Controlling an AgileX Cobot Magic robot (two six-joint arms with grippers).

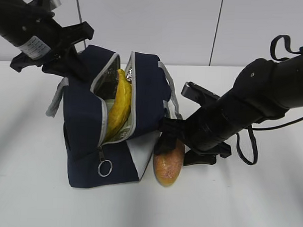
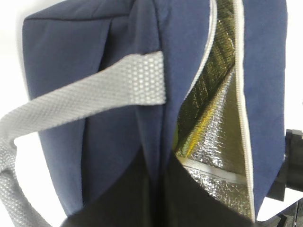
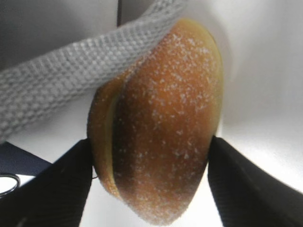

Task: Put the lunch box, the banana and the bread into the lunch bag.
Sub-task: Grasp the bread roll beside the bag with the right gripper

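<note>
The right gripper point(image 3: 151, 165) squeezes the bread point(image 3: 161, 127) beside the lunch bag point(image 1: 81, 126); the banana point(image 1: 119, 105) sticks out. I cannot tell the left gripper's point(image 1: 68, 61) state.

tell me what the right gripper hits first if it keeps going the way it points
The bread: it already sits between the right gripper fingers. Just beyond it lies the lunch bag's grey handle, though depth there is hard to judge.

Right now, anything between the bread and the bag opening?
Yes. A grey handle strap drapes over the bread, which the right gripper flanks. In the lunch bag, the banana stands in the opening and fills much of the gap.
</note>
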